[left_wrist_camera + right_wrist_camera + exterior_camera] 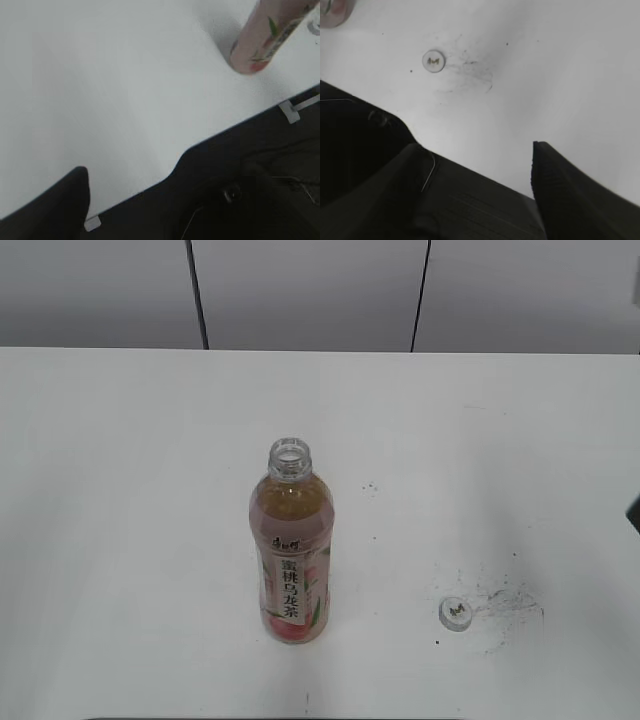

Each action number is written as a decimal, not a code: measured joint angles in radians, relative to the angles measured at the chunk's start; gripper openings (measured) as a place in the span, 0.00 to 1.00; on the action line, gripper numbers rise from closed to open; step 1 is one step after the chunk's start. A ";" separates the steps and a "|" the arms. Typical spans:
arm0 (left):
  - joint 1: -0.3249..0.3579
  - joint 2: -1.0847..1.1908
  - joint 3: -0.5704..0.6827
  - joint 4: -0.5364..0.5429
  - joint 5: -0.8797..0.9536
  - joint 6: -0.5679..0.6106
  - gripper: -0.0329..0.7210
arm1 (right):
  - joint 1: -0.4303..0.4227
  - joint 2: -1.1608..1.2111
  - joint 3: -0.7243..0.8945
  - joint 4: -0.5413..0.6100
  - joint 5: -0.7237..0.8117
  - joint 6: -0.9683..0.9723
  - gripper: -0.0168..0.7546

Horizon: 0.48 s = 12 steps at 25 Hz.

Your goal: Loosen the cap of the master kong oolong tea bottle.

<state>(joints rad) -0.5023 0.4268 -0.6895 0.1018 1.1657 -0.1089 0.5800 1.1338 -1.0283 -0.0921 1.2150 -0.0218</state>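
Exterior view: uncapped tea-filled bottle (291,558) (upright)

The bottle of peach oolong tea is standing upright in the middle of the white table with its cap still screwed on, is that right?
Not quite. The bottle does stand upright in the middle of the white table, but its neck is open. The cap is off and lies flat on the table to the bottle's right, beside some dark scuff marks. The exterior view shows this; the right wrist view also shows the cap lying loose.
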 joint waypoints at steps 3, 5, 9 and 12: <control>0.000 -0.098 0.032 -0.039 0.046 0.031 0.77 | 0.000 -0.132 0.108 0.034 0.002 0.004 0.69; 0.000 -0.177 0.050 -0.071 0.056 0.036 0.77 | 0.000 -0.222 0.186 0.040 0.002 0.013 0.69; 0.000 -0.314 0.052 -0.062 0.058 0.049 0.77 | 0.000 -0.446 0.315 0.042 0.005 0.022 0.69; -0.001 -0.389 0.061 -0.046 0.058 0.055 0.76 | 0.000 -0.583 0.400 0.042 -0.004 0.022 0.69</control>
<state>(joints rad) -0.5034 0.0379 -0.6283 0.0561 1.2238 -0.0534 0.5800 0.5505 -0.6285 -0.0500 1.2105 0.0000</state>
